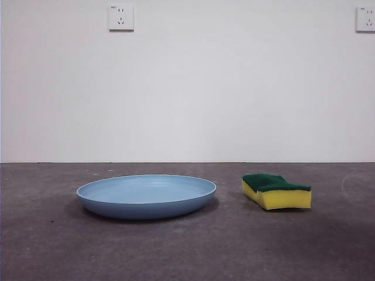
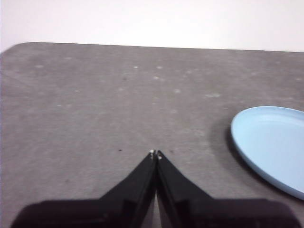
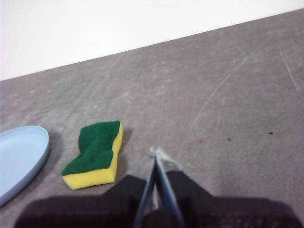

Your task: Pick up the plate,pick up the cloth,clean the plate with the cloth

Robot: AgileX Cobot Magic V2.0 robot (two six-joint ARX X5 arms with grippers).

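Plate position and claw status are as follows.

Left claw: both black jaws are pressed together at the tips, with nothing held between them. The claw hangs over bare grey tabletop. The light-blue plate lies ahead of this claw and off to one side, apart from the jaws; only part of its rim and shallow inner surface enter the left wrist view.

Right claw: the jaws meet at the tips and grip nothing. The sponge serving as the cloth lies on the tabletop near this claw, just off to one side of the tips, not touching them. The dark green scouring layer faces up and the yellow foam sits beneath it. Beyond the sponge, farther from the right claw, an edge of the plate is visible.

Front view: the plate rests flat on the tabletop, right side up. The sponge lies beside it, near but not touching, with a strip of bare tabletop between the two. Neither claw appears in this view. Two white wall sockets are mounted on the white wall behind the tabletop.
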